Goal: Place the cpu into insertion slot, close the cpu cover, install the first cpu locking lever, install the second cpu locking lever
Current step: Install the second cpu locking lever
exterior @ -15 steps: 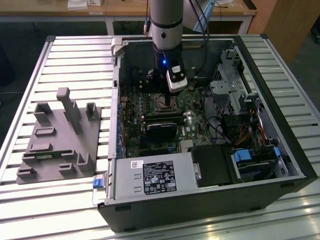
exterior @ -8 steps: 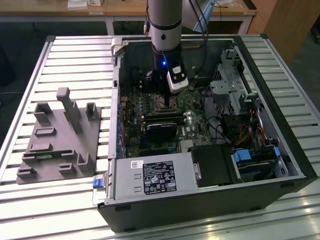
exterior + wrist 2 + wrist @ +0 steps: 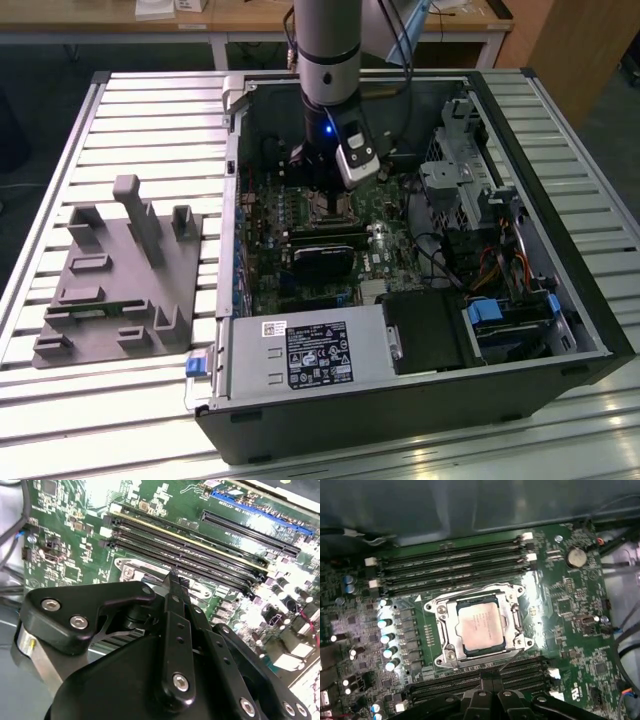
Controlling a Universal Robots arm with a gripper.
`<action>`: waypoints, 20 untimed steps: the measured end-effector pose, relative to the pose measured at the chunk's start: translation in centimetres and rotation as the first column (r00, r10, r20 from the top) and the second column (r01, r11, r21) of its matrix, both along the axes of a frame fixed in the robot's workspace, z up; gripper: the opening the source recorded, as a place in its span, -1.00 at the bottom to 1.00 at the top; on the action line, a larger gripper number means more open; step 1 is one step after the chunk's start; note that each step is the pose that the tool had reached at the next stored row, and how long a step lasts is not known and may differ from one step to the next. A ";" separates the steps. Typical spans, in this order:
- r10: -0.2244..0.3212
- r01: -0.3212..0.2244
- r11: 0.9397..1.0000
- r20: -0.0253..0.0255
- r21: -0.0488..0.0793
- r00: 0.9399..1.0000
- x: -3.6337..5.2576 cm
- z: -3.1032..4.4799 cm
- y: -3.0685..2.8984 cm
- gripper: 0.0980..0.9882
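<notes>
you see the gripper (image 3: pixel 330 190) lowered into the open computer case (image 3: pixel 560 300), just above centre in the exterior view, hovering over the green motherboard (image 3: pixel 385 240). in the second wrist view its black fingers (image 3: pixel 176 605) come together to a narrow point with nothing between them, just over the edge of the silver socket frame. in the first wrist view, the cpu (image 3: pixel 479 626) sits in the insertion slot (image 3: pixel 517 642) at the centre of the frame, its grey-brown face showing through the square window of the cpu cover (image 3: pixel 453 630), which lies flat over it. long black memory slots (image 3: pixel 455 562) run on either side of the socket. a grey fixture block (image 3: pixel 120 275) rests on the table at the exterior view's left.
</notes>
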State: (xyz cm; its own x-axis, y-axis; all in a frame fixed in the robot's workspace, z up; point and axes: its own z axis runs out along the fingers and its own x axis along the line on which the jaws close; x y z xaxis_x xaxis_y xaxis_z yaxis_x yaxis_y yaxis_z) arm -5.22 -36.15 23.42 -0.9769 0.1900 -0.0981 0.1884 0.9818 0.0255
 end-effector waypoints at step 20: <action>0.057 -0.057 0.997 0.002 0.045 0.998 -1.13 -0.65 -1.10 -0.98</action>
State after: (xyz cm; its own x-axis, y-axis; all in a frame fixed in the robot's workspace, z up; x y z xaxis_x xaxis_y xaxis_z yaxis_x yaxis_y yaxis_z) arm -6.35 -37.25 22.76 -0.9861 0.1382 -0.0918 0.1320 0.9888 0.0703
